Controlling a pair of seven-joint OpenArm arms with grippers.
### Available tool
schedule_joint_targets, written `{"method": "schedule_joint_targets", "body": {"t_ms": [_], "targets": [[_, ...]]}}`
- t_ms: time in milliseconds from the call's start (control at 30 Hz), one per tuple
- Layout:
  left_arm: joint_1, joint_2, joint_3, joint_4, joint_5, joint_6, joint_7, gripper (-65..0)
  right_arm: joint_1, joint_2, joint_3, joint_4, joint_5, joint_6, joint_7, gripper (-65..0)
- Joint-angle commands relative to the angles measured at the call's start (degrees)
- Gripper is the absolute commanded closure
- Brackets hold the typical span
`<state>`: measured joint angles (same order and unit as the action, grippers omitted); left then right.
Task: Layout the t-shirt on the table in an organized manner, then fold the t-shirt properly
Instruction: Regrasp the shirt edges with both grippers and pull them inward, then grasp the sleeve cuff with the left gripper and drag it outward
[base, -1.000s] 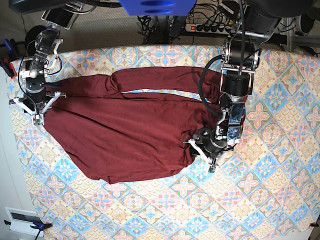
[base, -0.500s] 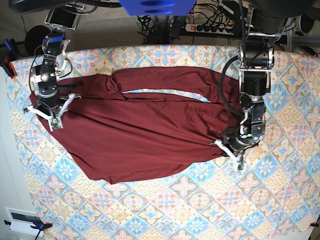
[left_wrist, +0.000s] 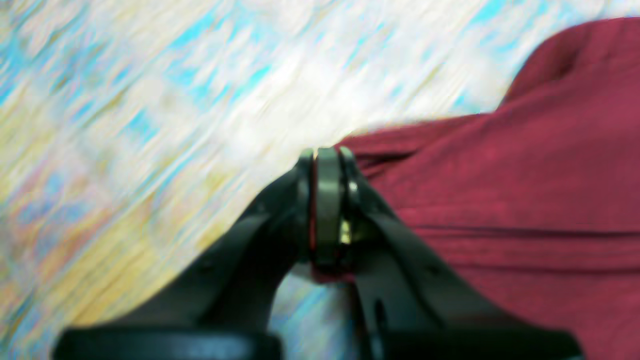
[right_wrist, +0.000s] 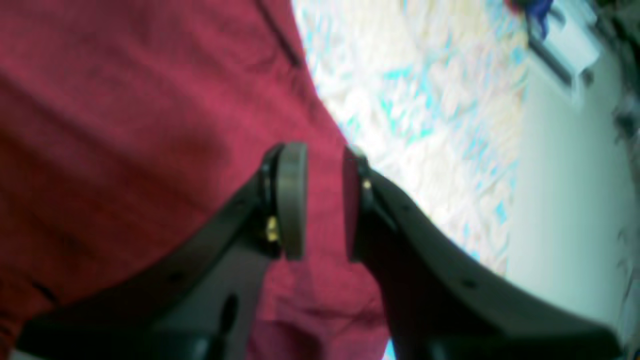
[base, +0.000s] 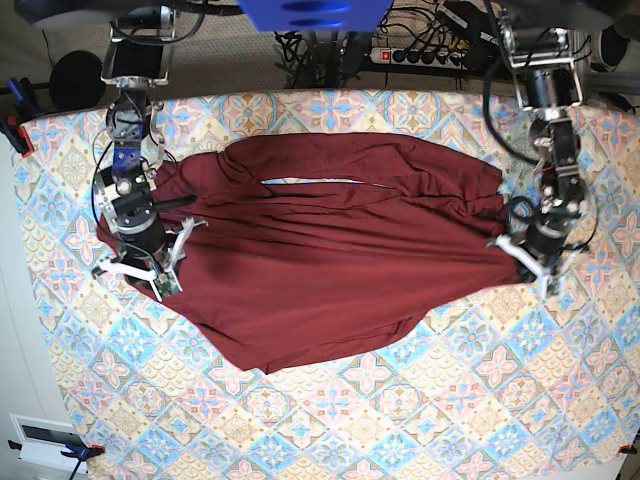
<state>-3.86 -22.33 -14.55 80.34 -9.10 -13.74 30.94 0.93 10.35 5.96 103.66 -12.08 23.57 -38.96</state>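
Two hands, one garment, one surface: that is what we count. We list first the t-shirt (base: 320, 255), plain dark maroon, spread wide across the surface (base: 420, 410), whose cloth carries pastel blue, pink and cream diamond tiles. We see the garment stretched between the two hands, rumpled in long folds, one sleeve lying along its far side.

We list next the left hand (base: 531, 268), at the garment's edge on the base view's right. In the left wrist view its pads (left_wrist: 327, 210) are pressed together, with a sliver of maroon cloth pinched between them; the t-shirt (left_wrist: 500, 200) runs off to one side of that hand and the blurred patterned cloth (left_wrist: 125, 125) to the other.

We list last the right hand (base: 140, 281), at the opposite end of the garment. In the right wrist view its fingers (right_wrist: 291, 200) stand apart, with maroon fabric (right_wrist: 125, 125) showing in the gap and beneath them. We cannot tell whether it grips the cloth.
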Motion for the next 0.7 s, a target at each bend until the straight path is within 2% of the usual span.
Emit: {"method": "schedule_joint_targets", "body": {"t_ms": [0,100,233,333,467,567,667], "targets": [[-1.1,-1.7,-1.6,1.2,0.2,0.7,-1.4,-0.4,1.8,0.4,-0.7,0.9,0.2,-0.2,1.3,-11.7],[1.1,-3.6,-4.8,1.3,0.1,0.6,-1.4,-0.4,3.6,0.4,-3.0,0.9,0.2,-0.2,1.3,-11.7],[5.0,-6.7,-5.2,1.5,-0.3,0.1,-1.3,-0.7,4.0,0.0,-5.5,0.7,0.3,-0.2,1.3,-11.8],[5.9,-9.2,-3.3,2.7,-1.1,-2.0,5.0,-5.6,4.0,-1.3,-7.7,-1.2,0.3,-0.1,1.3,-11.9],[5.9,-11.9,-2.9,5.7,-8.4,-4.6,14.3,-18.3,4.0,-1.5,-10.9,-4.4,0.3,-0.1,2.3,-11.9],[5.3,-14.4,-3.0,5.5,-17.0,-4.7,15.0,-25.6,3.9,-1.5,-13.1,-7.8,0.3,-0.1,5.6,-11.9],[1.7,-14.6,-3.0,5.3,-22.1,-4.3,15.3,-27.0,3.9,-1.5,-14.7,-12.4,0.3,-0.1,6.9,-11.9]]}}
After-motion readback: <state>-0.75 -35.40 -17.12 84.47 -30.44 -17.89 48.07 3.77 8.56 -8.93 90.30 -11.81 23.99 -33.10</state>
